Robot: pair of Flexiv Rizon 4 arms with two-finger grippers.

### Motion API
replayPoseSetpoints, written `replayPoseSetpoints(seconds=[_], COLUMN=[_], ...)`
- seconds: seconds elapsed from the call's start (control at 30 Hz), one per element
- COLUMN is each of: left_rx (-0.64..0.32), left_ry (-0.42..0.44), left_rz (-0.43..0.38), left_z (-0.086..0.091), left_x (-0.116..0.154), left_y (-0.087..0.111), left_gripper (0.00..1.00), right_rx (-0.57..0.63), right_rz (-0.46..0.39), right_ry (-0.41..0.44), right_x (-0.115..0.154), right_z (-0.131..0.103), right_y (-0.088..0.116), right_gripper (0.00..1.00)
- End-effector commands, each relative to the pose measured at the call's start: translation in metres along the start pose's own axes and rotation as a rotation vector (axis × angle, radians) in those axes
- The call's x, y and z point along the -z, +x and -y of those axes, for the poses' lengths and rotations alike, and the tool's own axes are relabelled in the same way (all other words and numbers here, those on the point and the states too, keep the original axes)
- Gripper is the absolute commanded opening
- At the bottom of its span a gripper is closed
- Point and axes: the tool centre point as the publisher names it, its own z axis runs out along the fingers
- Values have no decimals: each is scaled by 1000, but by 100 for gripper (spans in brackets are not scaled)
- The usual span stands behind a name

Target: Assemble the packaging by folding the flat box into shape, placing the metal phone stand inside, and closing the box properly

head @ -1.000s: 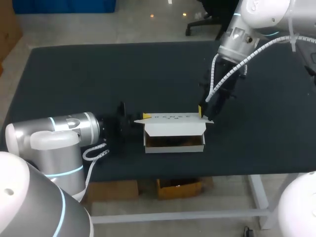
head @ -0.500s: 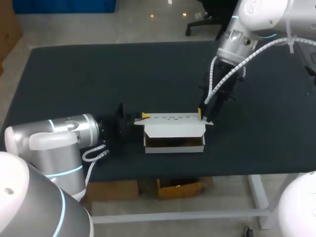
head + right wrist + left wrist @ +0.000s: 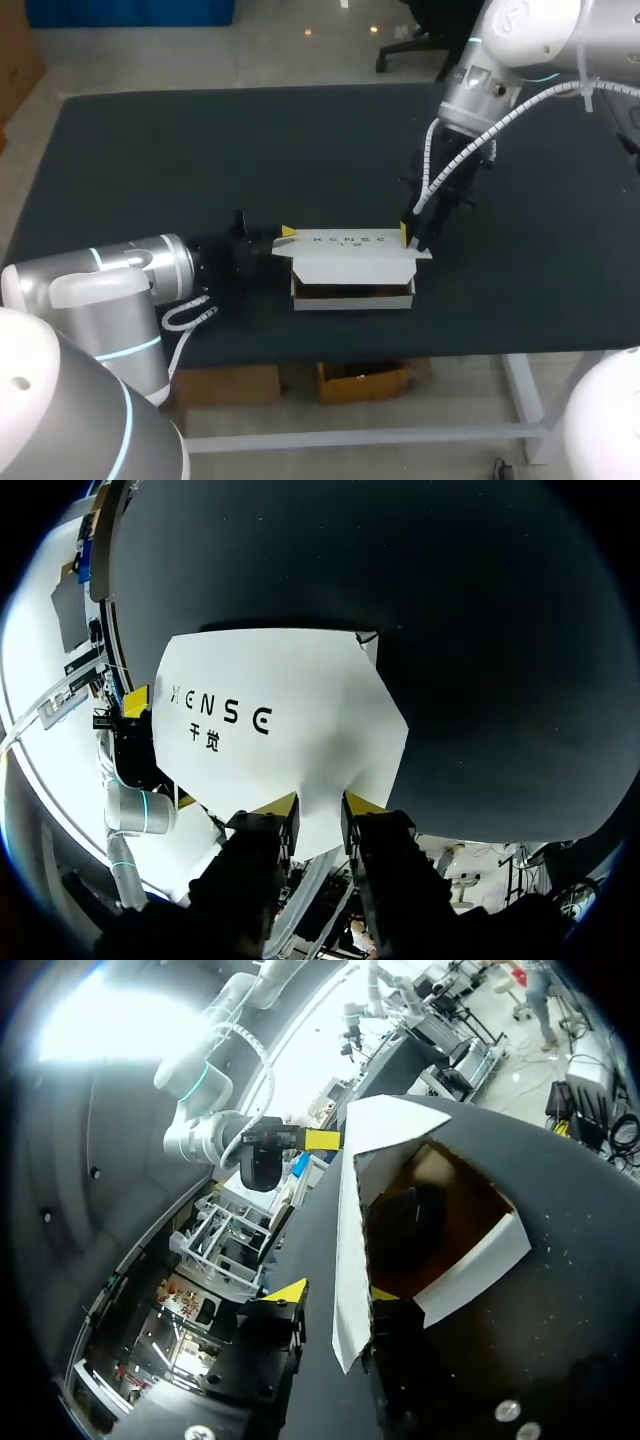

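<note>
The wide black counter (image 3: 200, 150) carries only a white cardboard box (image 3: 352, 297), at its near edge, slightly right of centre. From overhead, the left end effector (image 3: 338, 1293) reaches out past the arm, dark against the black counter. A white corrugated cable (image 3: 432, 165) hangs along the right arm (image 3: 520, 30).

The box stands formed, its brown interior open. A dark object (image 3: 405, 1230), probably the metal phone stand, lies inside. The printed lid flap (image 3: 270, 720) is raised over the far side, and a side flap (image 3: 470, 1270) is splayed outward.

The right end effector (image 3: 320, 803) stands part open at the lid flap's right far corner. The left one meets the flap's left end, but I cannot tell whether it grips.
</note>
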Motion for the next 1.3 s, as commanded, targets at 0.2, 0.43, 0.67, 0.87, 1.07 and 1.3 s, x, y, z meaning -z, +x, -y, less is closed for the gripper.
replayPoseSetpoints(seconds=[0.2, 0.43, 0.67, 0.87, 1.07, 1.3], left_rx=[-10, -13, -18, -13, 85, 259], left_ry=[-29, -67, -94, -131, -161, -231], left_rz=[17, 29, 23, 26, 34, -82], left_z=[2, 1, 1, 3, 12, 10], left_x=[36, 60, 77, 92, 106, 113], left_y=[8, 10, 8, 3, -12, -26], left_gripper=[32, 33, 42, 93, 100, 100], right_rx=[-1, -3, -2, -5, -10, -14], right_rz=[-7, -10, -11, -11, -17, -33], right_ry=[-1, -5, -6, -8, -20, -52], right_x=[-2, -4, -6, -8, -9, -11], right_z=[-2, -3, -3, -4, -4, -4], right_y=[-1, -3, -4, -5, -6, -8], right_gripper=[24, 23, 23, 23, 23, 23])
